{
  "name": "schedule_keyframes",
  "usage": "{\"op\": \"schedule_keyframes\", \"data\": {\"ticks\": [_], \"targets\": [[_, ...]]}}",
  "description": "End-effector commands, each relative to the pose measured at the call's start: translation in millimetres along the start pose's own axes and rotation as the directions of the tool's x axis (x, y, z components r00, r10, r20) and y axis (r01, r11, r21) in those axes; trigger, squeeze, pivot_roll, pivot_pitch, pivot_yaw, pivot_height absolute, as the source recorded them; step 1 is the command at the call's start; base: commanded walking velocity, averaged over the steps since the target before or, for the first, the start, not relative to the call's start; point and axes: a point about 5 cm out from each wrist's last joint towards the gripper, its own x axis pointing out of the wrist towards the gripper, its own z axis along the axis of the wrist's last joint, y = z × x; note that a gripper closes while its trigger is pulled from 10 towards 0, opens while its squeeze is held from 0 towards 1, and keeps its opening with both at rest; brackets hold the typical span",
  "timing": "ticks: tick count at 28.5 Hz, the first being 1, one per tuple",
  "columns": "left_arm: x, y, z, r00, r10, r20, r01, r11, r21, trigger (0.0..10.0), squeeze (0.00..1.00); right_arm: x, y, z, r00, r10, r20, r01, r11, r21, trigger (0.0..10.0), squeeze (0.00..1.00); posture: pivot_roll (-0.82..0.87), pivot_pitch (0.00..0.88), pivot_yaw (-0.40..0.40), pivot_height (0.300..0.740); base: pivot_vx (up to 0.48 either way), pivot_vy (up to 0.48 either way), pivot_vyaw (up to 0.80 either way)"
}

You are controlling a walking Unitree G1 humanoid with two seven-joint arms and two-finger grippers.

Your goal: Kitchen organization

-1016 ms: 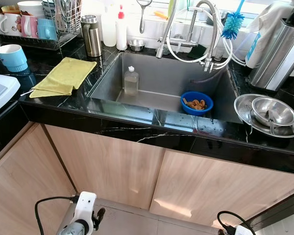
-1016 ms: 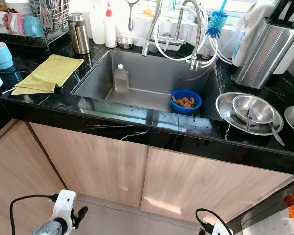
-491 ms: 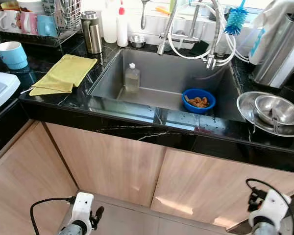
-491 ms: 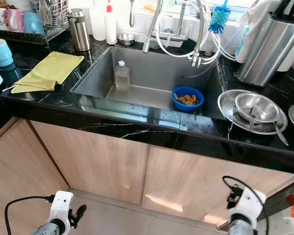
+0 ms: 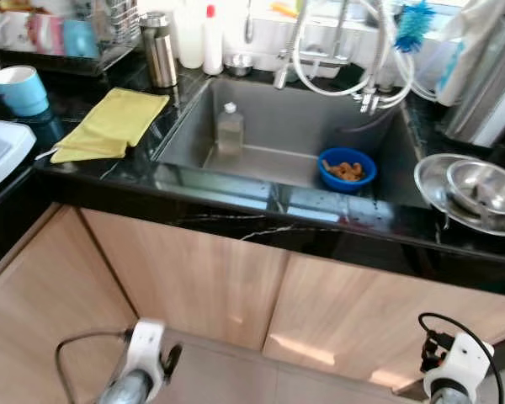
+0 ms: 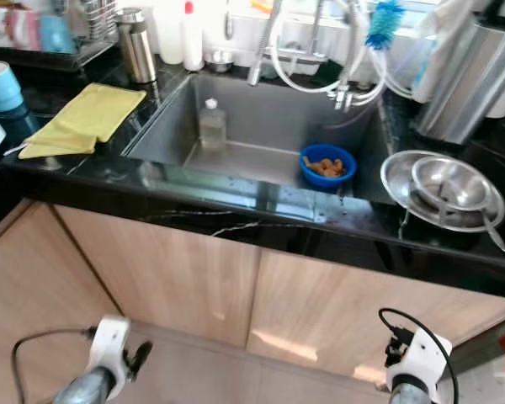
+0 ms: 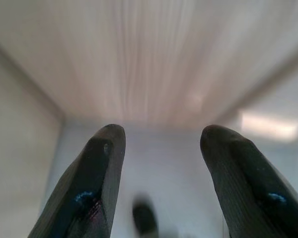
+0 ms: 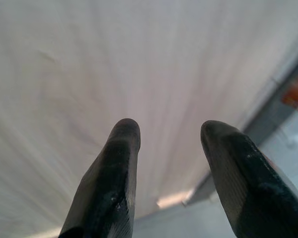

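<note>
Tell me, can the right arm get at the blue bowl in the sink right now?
Probably not yet: the right gripper hangs low by the cabinet doors, open, well below the counter edge; the blue bowl sits inside the sink.

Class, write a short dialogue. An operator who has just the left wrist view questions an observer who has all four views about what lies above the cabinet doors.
Operator: My left gripper faces a wooden cabinet door, jaws open. What is above that door?
Observer: A black counter with a steel sink set into it.
Operator: Is there anything in the sink?
Observer: A blue bowl holding some food, towards the right side.
Operator: Anything else in there?
Observer: A clear bottle stands upright near the left wall, apart from the bowl.
</note>
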Motion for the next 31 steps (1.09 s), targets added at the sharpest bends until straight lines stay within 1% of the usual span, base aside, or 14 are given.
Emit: {"op": "schedule_keyframes", "data": {"ticks": [1,6,7,10,14,18,22,26,31], "targets": [[12.2,-1.6,34.9,0.995,0.0,0.101,-0.002,1.0,0.014,10.0,0.0,-2.5,-3.8,2.3,0.999,0.001,0.039,-0.001,1.0,-0.014,10.0,0.0,0.12,0.076,-0.077,0.74,0.0,0.0,0.0],[11.1,-1.5,33.1,0.994,-0.013,0.111,0.014,1.0,-0.012,10.0,0.0,-5.1,-2.8,2.3,0.998,0.008,0.059,-0.007,1.0,-0.006,10.0,0.0,0.12,0.079,-0.075,0.74,0.0,0.0,0.0],[10.5,-0.2,33.2,0.993,-0.018,0.118,0.021,1.0,-0.023,10.0,0.0,-6.7,1.3,-0.7,0.999,0.02,0.048,-0.019,1.0,-0.002,10.0,0.0,0.12,0.078,-0.076,0.74,0.0,0.0,0.0],[9.7,0.1,30.9,0.994,-0.021,0.112,0.024,0.999,-0.027,10.0,0.0,-8.4,5.8,-4.3,0.999,0.033,0.031,-0.033,0.999,-0.001,10.0,0.0,0.12,0.077,-0.078,0.74,0.0,0.0,0.0],[8.5,1.0,28.7,0.994,-0.022,0.106,0.025,0.999,-0.027,10.0,0.0,-10.8,8.5,-8.0,0.999,0.037,0.019,-0.037,0.999,0.002,10.0,0.0,0.12,0.077,-0.078,0.74,0.0,0.0,0.0],[5.6,3.9,26.4,0.992,-0.025,0.121,0.029,0.999,-0.029,10.0,0.0,-13.1,8.3,-8.5,0.999,0.039,0.03,-0.039,0.999,0.004,10.0,0.0,0.12,0.081,-0.081,0.74,0.0,0.0,0.0],[1.8,7.6,23.3,0.99,-0.026,0.136,0.029,0.999,-0.024,10.0,0.0,-15.7,4.7,-7.5,0.998,0.018,0.058,-0.019,1.0,0.008,10.0,0.0,0.12,0.085,-0.083,0.74,0.0,0.0,0.0],[-1.6,8.0,18.9,0.989,-0.045,0.138,0.047,0.999,-0.01,10.0,0.0,-21.0,5.8,-8.2,0.996,0.029,0.087,-0.028,1.0,-0.011,10.0,0.0,0.11,0.091,-0.082,0.74,0.0,0.0,0.0],[-3.1,9.1,17.1,0.99,-0.046,0.136,0.048,0.999,-0.009,10.0,0.0,-25.0,6.8,-10.9,0.995,0.043,0.089,-0.041,0.999,-0.027,10.0,0.0,0.11,0.095,-0.08,0.74,0.0,0.0,0.0]]}}
